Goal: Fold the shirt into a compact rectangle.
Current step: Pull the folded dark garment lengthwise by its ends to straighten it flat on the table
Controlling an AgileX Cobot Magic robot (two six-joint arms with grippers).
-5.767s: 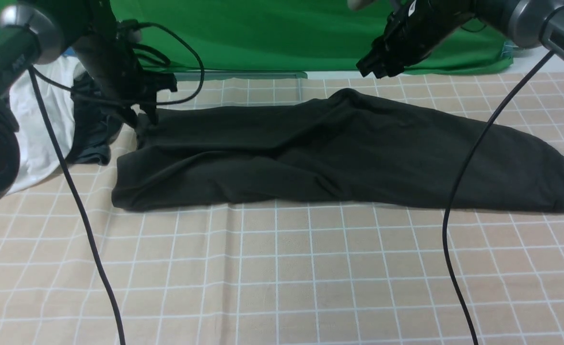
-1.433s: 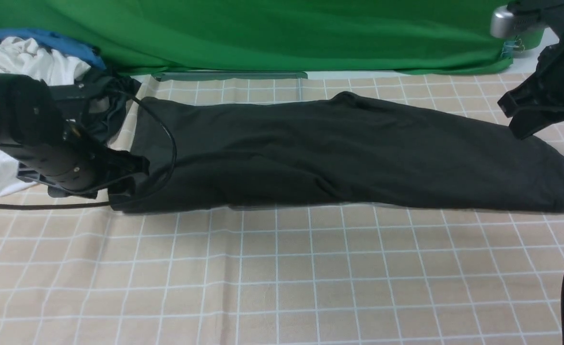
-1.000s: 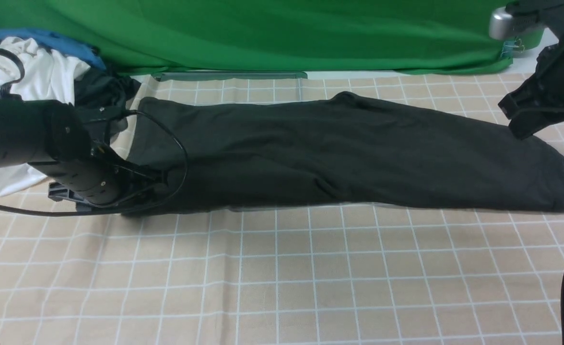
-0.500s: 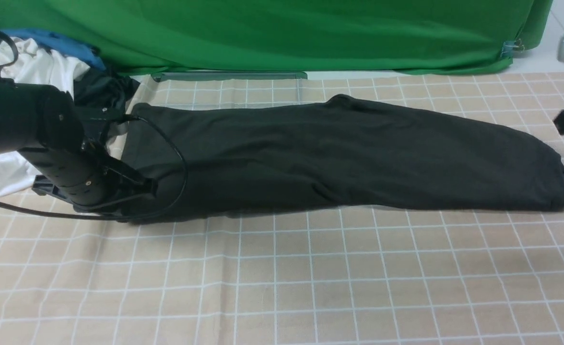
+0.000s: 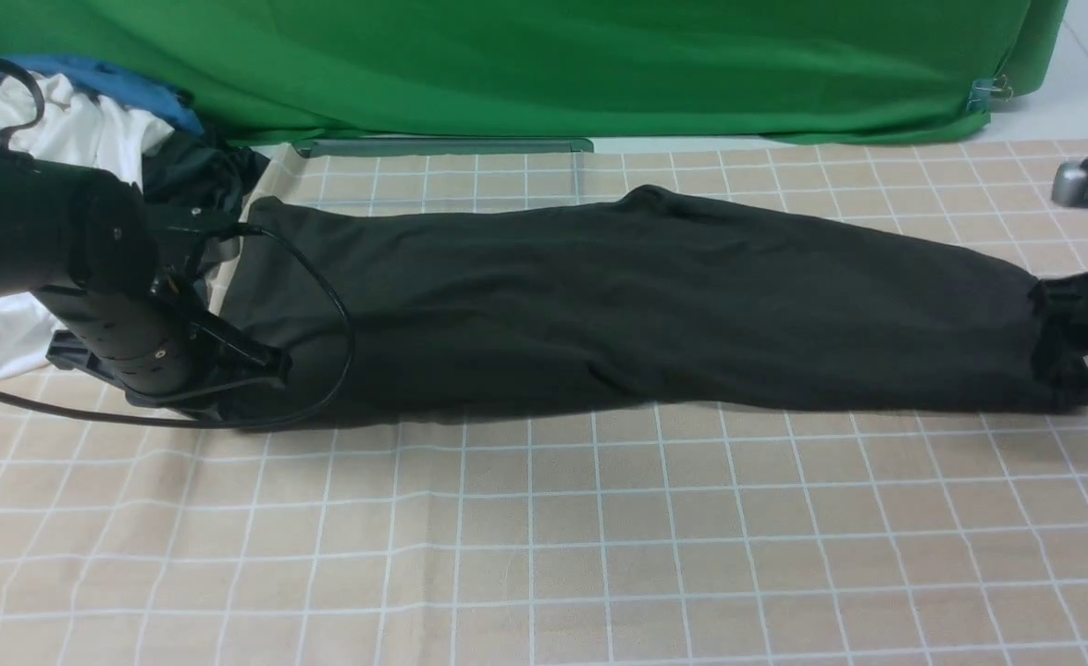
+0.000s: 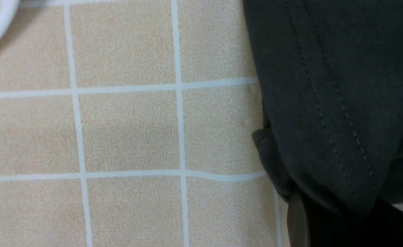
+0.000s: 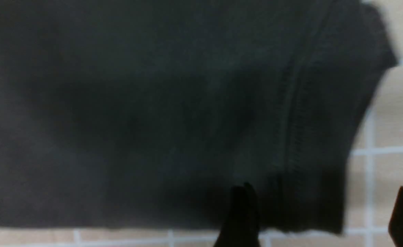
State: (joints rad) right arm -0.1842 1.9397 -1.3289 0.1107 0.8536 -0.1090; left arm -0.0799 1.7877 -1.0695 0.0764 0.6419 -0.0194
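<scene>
The black shirt (image 5: 655,296) lies as a long folded band across the checked cloth, from left to right. My left gripper (image 5: 268,372) sits low at the band's near left corner, shut on the shirt's stitched hem (image 6: 325,103); one pale fingertip (image 6: 297,219) shows under the cloth. At the band's right end my right gripper (image 5: 1085,333) is down with its jaws wide open. In the right wrist view one of its fingers (image 7: 242,212) stands over the shirt (image 7: 153,103) and the other is off the hem, above the tablecloth. No print or label shows.
A white garment (image 5: 72,148), a dark grey garment (image 5: 202,171) and blue fabric (image 5: 109,81) are piled at the far left behind my left arm. A green backdrop (image 5: 544,65) closes the far side. My left arm's cable (image 5: 340,305) loops over the shirt.
My left gripper closed on the shirt's left corner and drew it slightly left. My right gripper dropped from above the far right to the shirt's right end, and its jaws opened.
</scene>
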